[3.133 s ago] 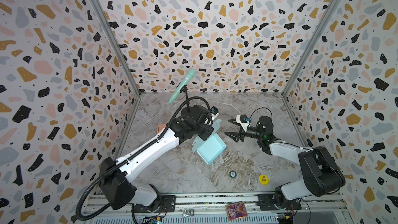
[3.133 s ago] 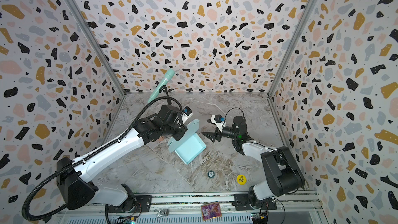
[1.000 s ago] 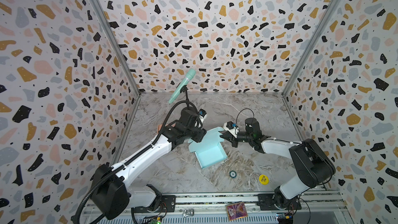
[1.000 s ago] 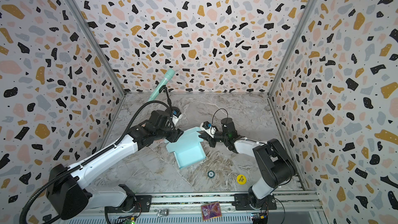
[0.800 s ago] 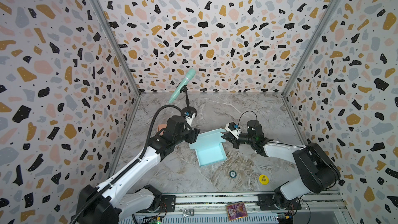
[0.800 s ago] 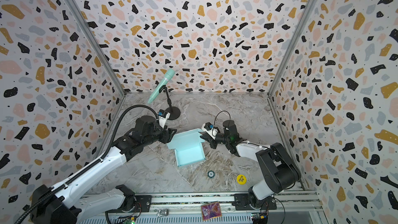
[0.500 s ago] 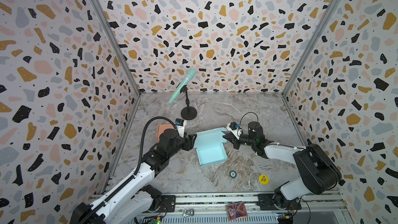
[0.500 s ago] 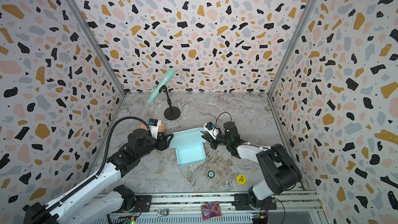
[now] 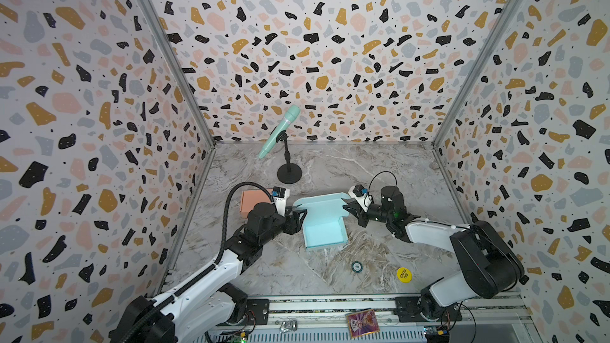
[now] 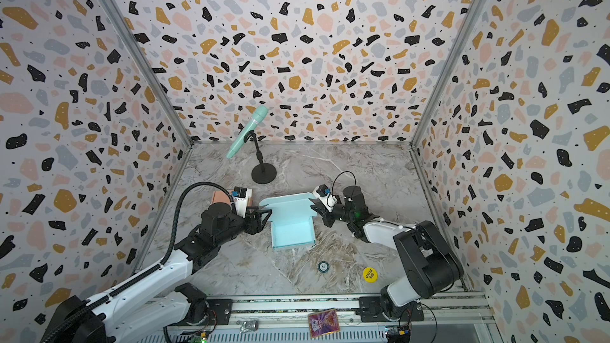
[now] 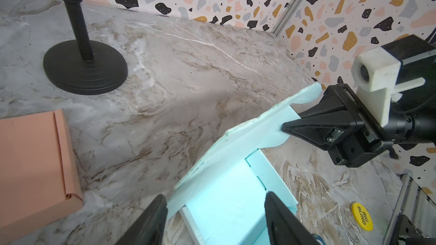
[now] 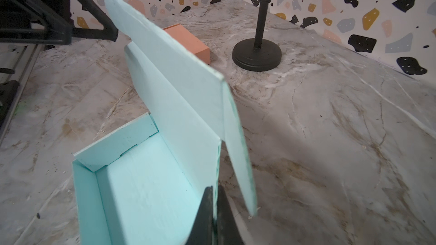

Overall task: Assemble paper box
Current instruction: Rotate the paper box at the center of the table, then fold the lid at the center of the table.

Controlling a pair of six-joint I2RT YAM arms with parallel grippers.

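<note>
The teal paper box [image 9: 325, 226] sat mid-table, lid raised. The right gripper [image 9: 350, 210] had pinched its lid flap tight; the left gripper [image 9: 298, 217] stood open beside the left flap. Best fold both flaps inward evenly before lowering.

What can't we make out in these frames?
- Right gripper: right wrist view, whether its shut tips pinch the box flap or just touch it; too tight to tell.
- Card: both top views, print too small.
- Pink box: a top view, partly behind the left gripper's camera.
</note>
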